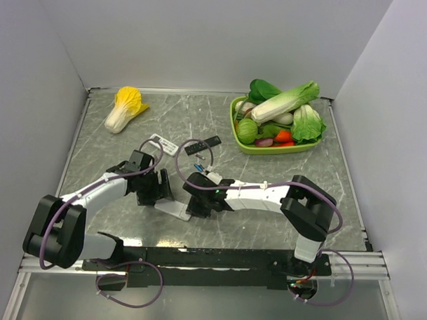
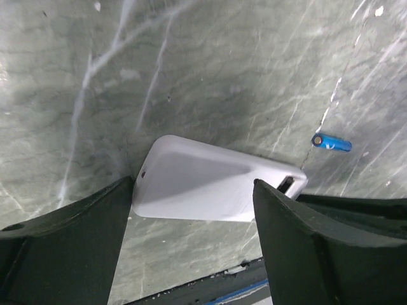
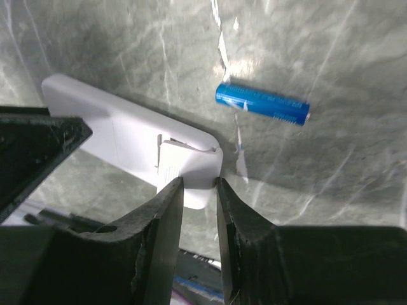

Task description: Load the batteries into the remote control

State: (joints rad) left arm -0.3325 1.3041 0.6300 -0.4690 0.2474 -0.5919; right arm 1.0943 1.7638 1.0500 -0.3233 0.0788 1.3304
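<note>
The remote control (image 1: 171, 208) lies on the marble table with its plain white back (image 2: 210, 184) facing up. My left gripper (image 2: 193, 183) is open, one dark finger (image 2: 70, 248) at the remote's rounded end and the other across its body. My right gripper (image 3: 199, 181) is partly open at the remote's small white battery cover (image 3: 191, 166), which sits raised at the remote's other end. One blue battery (image 3: 262, 103) lies loose on the table just beyond that end, also visible as the battery (image 2: 331, 143) and the battery (image 1: 198, 168). In the top view, the left gripper (image 1: 158, 188) and right gripper (image 1: 195, 201) face each other over the remote.
A smaller white remote (image 1: 157, 140) and a slim black remote (image 1: 202, 146) lie farther back. A green tray (image 1: 237, 136) of vegetables stands at the back right, and a yellow cabbage (image 1: 125, 108) at the back left. A black rail (image 1: 210, 258) runs along the near edge.
</note>
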